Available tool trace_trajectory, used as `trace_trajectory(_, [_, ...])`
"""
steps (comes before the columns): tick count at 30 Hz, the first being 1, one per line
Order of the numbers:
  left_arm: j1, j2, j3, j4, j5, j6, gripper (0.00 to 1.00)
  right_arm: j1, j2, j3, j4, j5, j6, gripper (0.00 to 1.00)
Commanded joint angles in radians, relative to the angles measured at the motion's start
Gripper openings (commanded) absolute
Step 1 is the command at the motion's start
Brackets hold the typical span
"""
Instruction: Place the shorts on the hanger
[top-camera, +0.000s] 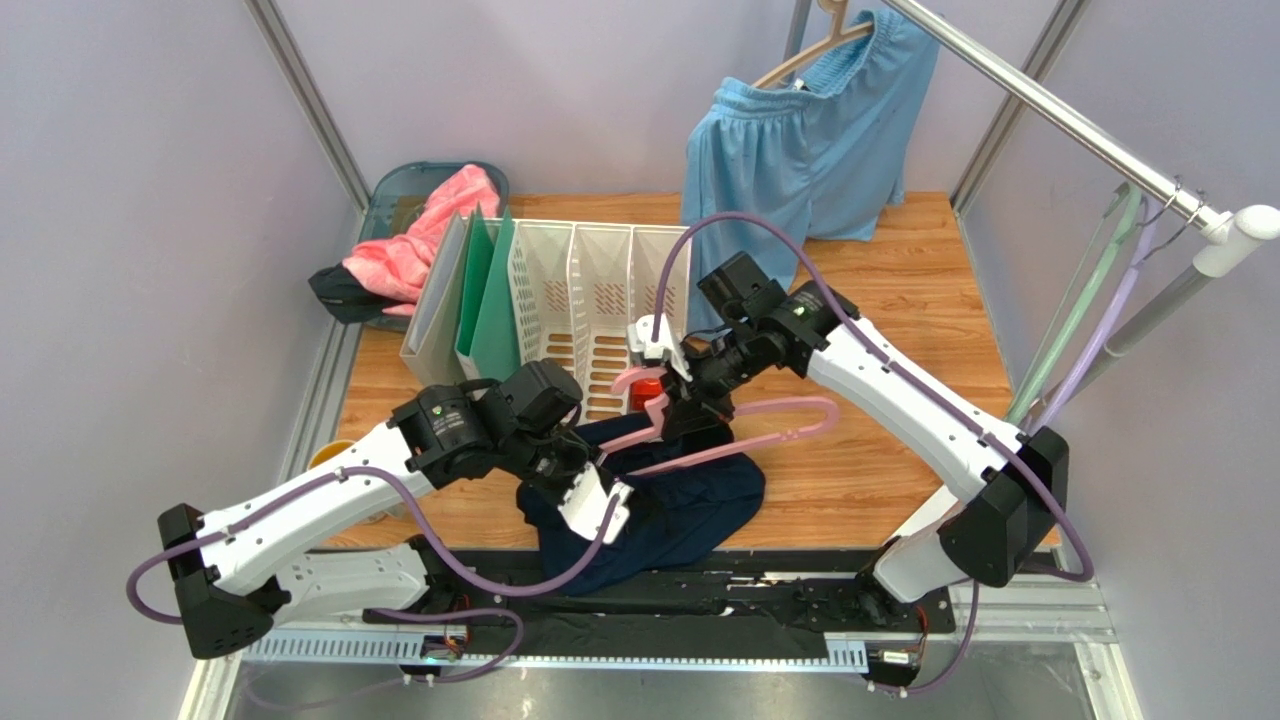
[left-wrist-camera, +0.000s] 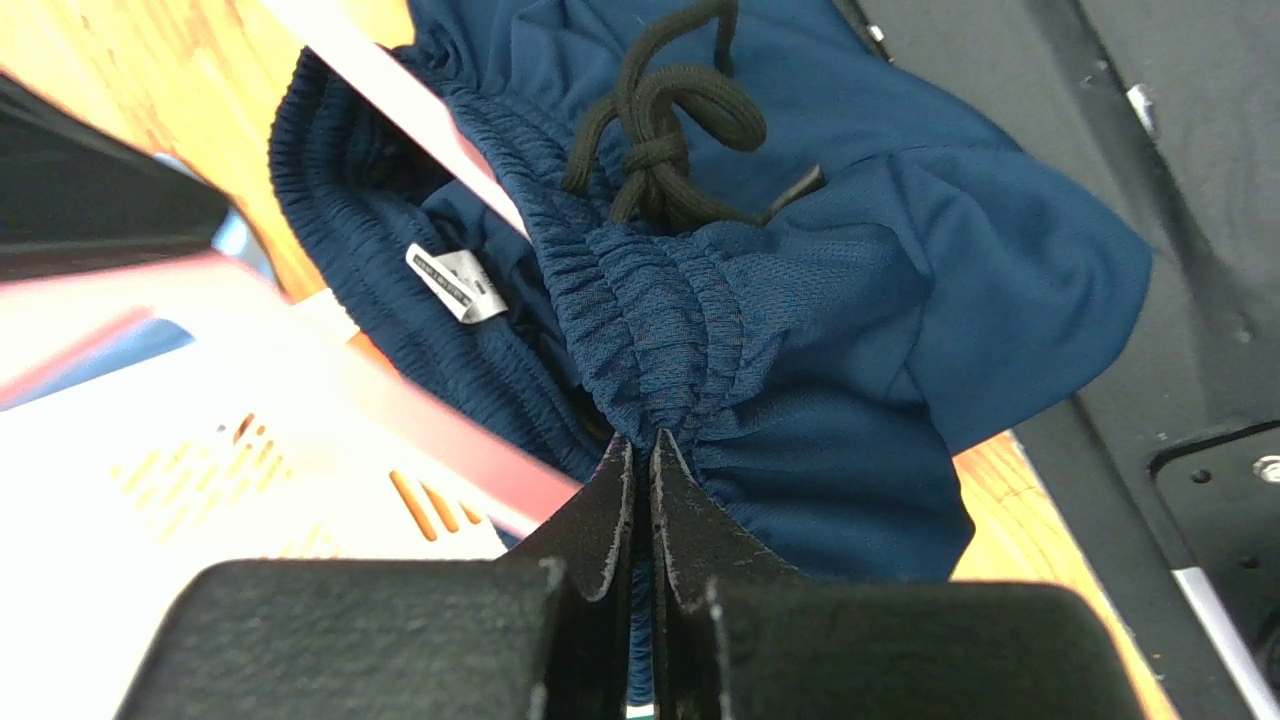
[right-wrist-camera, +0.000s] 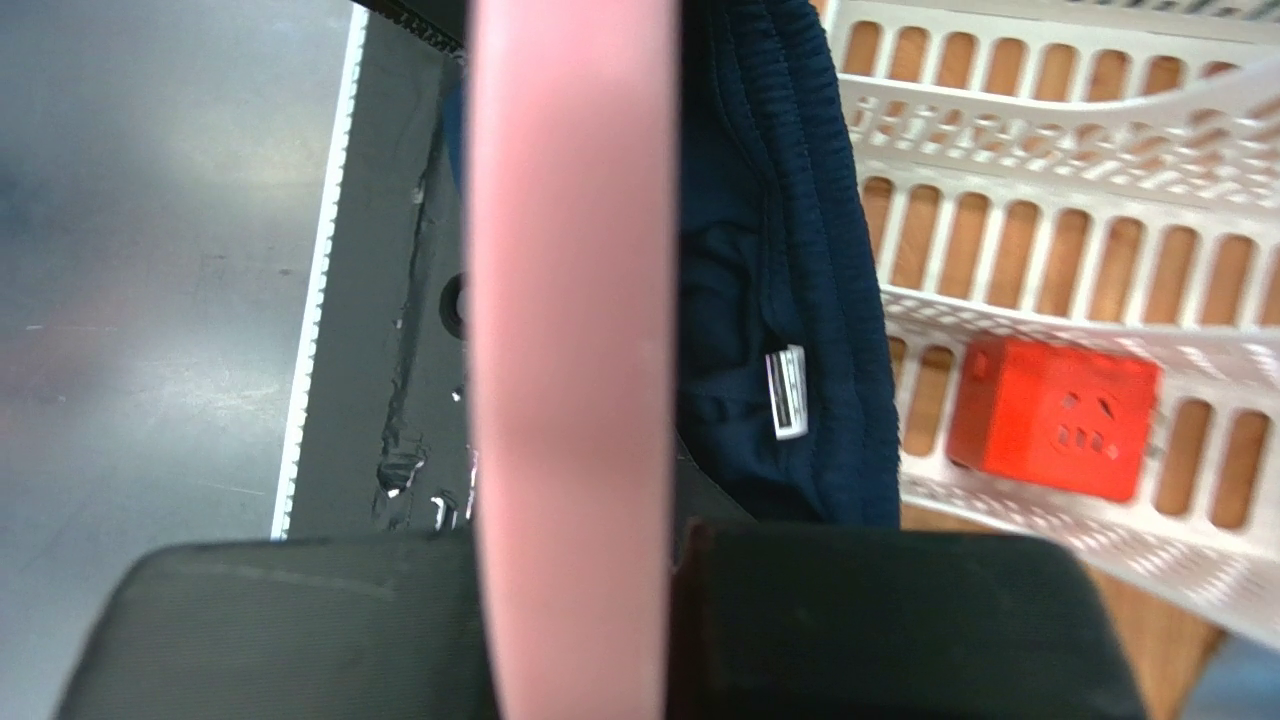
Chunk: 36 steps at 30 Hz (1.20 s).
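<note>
The dark navy shorts (top-camera: 684, 518) lie bunched at the table's near edge; their waistband, black drawstring and white label (left-wrist-camera: 455, 282) show in the left wrist view. My left gripper (top-camera: 579, 483) is shut on the waistband (left-wrist-camera: 661, 345), fabric pinched between the jaws. The pink hanger (top-camera: 751, 428) is held above the shorts, one arm reaching into the waistband opening (left-wrist-camera: 436, 135). My right gripper (top-camera: 694, 393) is shut on the hanger, whose pink bar (right-wrist-camera: 571, 300) fills the space between the jaws, with the shorts (right-wrist-camera: 766, 270) behind it.
A white slotted rack (top-camera: 594, 293) with green and grey folders stands behind the grippers; a red block (right-wrist-camera: 1055, 419) sits in it. Light blue shorts on a wooden hanger (top-camera: 804, 128) hang from the rail at the back right. A pink cloth (top-camera: 421, 240) lies back left.
</note>
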Motion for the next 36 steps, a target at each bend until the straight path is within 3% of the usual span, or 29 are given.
trace_trajectory(1, [-0.017,-0.014,0.034,0.0,0.02,-0.044,0.0,0.044,0.003,-0.032,0.119,-0.078,0.025,0.0])
trace_trajectory(3, [-0.017,-0.023,0.034,0.014,0.014,-0.146,0.11,0.044,0.0,-0.035,0.151,-0.091,0.04,0.0])
trace_trajectory(4, [-0.014,-0.03,0.037,0.029,0.006,-0.193,0.26,0.044,-0.001,-0.035,0.153,-0.091,0.036,0.0])
trace_trajectory(7, [0.101,-0.092,0.031,0.081,0.142,-0.395,0.49,0.043,-0.03,-0.066,0.174,-0.096,0.028,0.0])
trace_trajectory(8, [0.182,-0.144,0.02,0.107,0.171,-0.456,0.53,0.043,-0.041,-0.078,0.192,-0.102,0.025,0.0])
trace_trajectory(10, [0.236,-0.193,-0.023,0.191,0.185,-0.577,0.6,0.043,-0.067,-0.118,0.217,-0.107,0.025,0.0])
trace_trajectory(13, [0.284,-0.25,-0.072,0.259,0.191,-0.636,0.66,0.043,-0.085,-0.15,0.259,-0.122,0.023,0.0])
trace_trajectory(24, [0.284,-0.077,-0.101,0.39,0.329,-0.768,0.67,0.044,-0.108,-0.163,0.321,-0.136,0.031,0.0])
trace_trajectory(28, [0.286,-0.025,-0.118,0.414,0.359,-0.805,0.64,0.044,-0.125,-0.181,0.355,-0.131,0.045,0.0])
trace_trajectory(31, [0.286,-0.004,-0.124,0.421,0.403,-0.824,0.44,0.044,-0.136,-0.198,0.381,-0.133,0.062,0.0])
trace_trajectory(32, [0.286,0.0,-0.129,0.419,0.409,-0.827,0.19,0.044,-0.141,-0.206,0.387,-0.133,0.065,0.0])
trace_trajectory(33, [0.286,-0.003,-0.127,0.411,0.408,-0.824,0.05,0.044,-0.151,-0.209,0.392,-0.124,0.075,0.0])
trace_trajectory(34, [0.286,-0.008,-0.135,0.405,0.403,-0.821,0.0,0.044,-0.156,-0.207,0.401,-0.09,0.118,0.06])
trace_trajectory(36, [0.286,-0.037,-0.144,0.384,0.385,-0.804,0.0,0.032,-0.168,-0.197,0.389,-0.066,0.166,0.25])
